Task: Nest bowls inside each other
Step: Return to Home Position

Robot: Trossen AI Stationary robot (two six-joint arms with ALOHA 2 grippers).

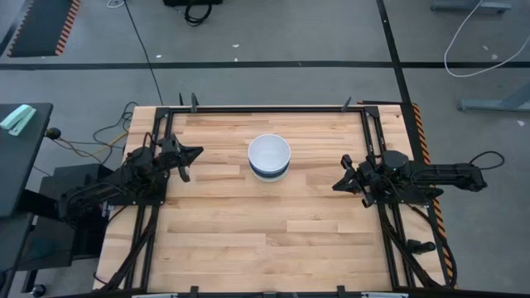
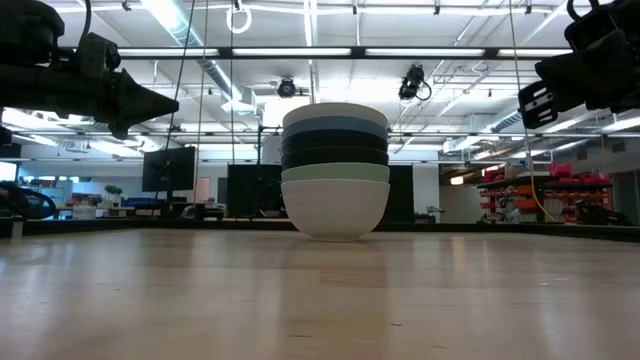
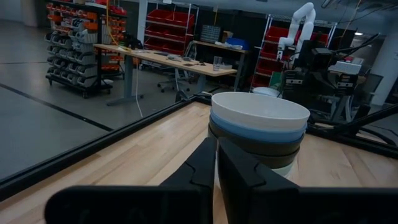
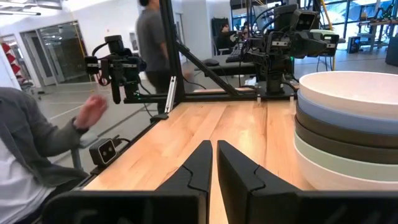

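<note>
The bowls (image 1: 269, 156) sit stacked on the surface (image 1: 248, 240). Left gripper (image 1: 196, 152) and right gripper (image 1: 337, 185) wait aside, fingers clenched.

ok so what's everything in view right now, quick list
stack of smooth round bowls: six, bottom to top white, pale mint green, black, black, blue, white; nested mid-table
wooden plank table: one, pale, under the stack
metal frame: one, black, along the table's edges
people: two, grey tops, beyond the table; one near, hand raised, one standing farther
left gripper: one, dark, left of the stack, apart from it, shut
right gripper: one, dark, right of the stack, apart, shut
</note>
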